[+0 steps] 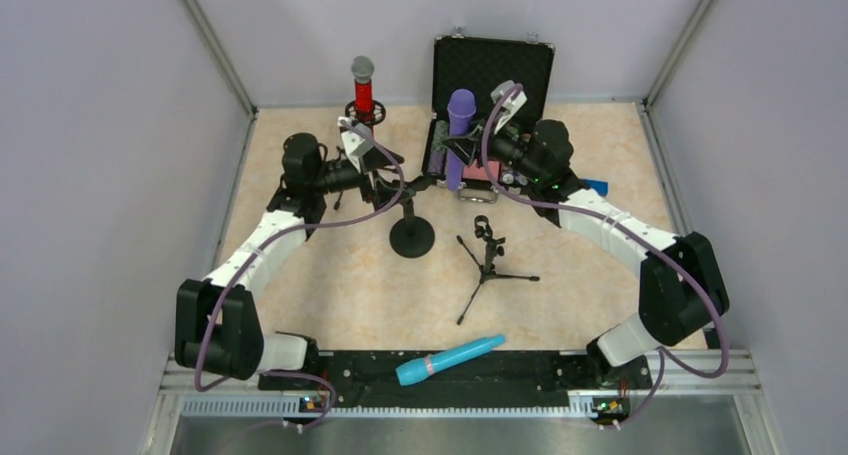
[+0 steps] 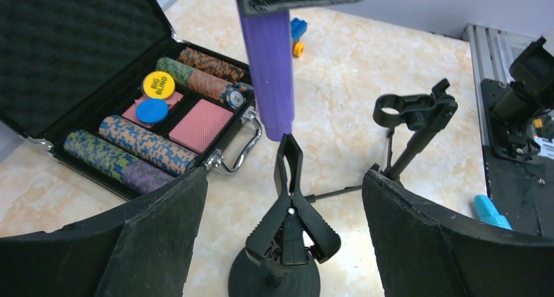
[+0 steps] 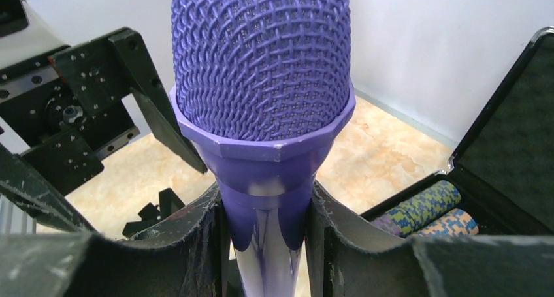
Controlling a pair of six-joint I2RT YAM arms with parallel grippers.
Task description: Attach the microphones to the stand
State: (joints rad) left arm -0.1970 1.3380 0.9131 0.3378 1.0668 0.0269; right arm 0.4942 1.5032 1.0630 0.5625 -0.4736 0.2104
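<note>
Broadly, a beige marble-patterned table (image 1: 340, 295) carries everything. At its far edge a black hard case (image 1: 492, 67) stands open, its lid lined with dimpled foam and its tray packed with rows of speckled chips (image 2: 147, 143). The right gripper (image 3: 268, 245) is clenched on the purple microphone (image 3: 261, 62), its pads pressing the smooth handle just under the rounded mesh head. The microphone hangs upright with its lower end a little to the right of the tip of the spring clip on the round-base stand (image 2: 287, 245); they do not touch yet. The left gripper (image 2: 282, 179) is spread wide, holding nothing, its fingers either side of that clip. Near it stands a thin tripod stand (image 1: 487, 260) with a ring clip. The glittery red microphone (image 1: 363, 95), silver-meshed, sits upright in a small stand (image 1: 363, 113) at the back. The turquoise microphone (image 1: 450, 359), pink-banded, lies on the black plate (image 1: 520, 370) between the arm bases.
</note>
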